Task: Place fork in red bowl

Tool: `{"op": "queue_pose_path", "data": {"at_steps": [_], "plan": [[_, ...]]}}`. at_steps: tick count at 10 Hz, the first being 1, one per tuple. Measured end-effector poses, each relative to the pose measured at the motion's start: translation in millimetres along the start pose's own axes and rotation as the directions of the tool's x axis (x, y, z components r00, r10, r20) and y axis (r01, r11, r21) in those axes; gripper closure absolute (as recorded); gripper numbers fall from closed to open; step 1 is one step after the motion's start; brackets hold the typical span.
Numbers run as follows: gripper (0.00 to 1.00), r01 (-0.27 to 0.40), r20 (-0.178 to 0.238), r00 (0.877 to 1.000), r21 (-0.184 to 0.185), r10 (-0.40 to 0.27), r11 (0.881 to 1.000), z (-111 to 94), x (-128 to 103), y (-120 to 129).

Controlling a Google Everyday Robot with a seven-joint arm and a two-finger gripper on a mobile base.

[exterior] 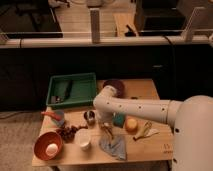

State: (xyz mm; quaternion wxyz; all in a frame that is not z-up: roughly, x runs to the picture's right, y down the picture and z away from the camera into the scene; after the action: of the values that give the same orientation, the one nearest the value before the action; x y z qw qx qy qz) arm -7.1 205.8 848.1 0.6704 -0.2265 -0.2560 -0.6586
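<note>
One wooden table (150, 150), crowded. Claw (106, 126) hangs low over the middle, just above the grey-blue cloth (114, 146); cannot tell what it grips or how it stands. White arm (135, 107) comes in from the right and covers the table's centre.

Around it:
- green tray (82, 90), rectangular, back left, dark items inside
- dark purple bowl (115, 86), back centre, partly behind the arm
- small metal cup (90, 116), just left of the claw
- white cup (83, 139), front, between the bowl and cloth
- dark grape-like cluster (68, 132), beside the white cup
- red-handled tool (51, 115), left edge
- teal block (119, 120), just right of the claw
- yellow-orange round fruit (131, 124), right of that
- yellow banana (143, 131), further right

Red bowl (48, 145): round, smooth, orange-red, front-left corner, a pale egg-like thing (52, 148) inside. White cup and grapes sit between it and the claw.

Fork (109, 134): only a thin pale sliver under the claw, slanting down toward the cloth; too small to say whether it is held or lying there. Well apart from the bowl.
</note>
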Motion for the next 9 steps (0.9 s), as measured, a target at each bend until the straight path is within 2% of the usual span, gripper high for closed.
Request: {"op": "queue_pose_path", "data": {"at_steps": [9], "plan": [[0.46, 0.043, -0.01, 0.999, -0.001, -0.043, 0.999, 0, 10, -16]]}}
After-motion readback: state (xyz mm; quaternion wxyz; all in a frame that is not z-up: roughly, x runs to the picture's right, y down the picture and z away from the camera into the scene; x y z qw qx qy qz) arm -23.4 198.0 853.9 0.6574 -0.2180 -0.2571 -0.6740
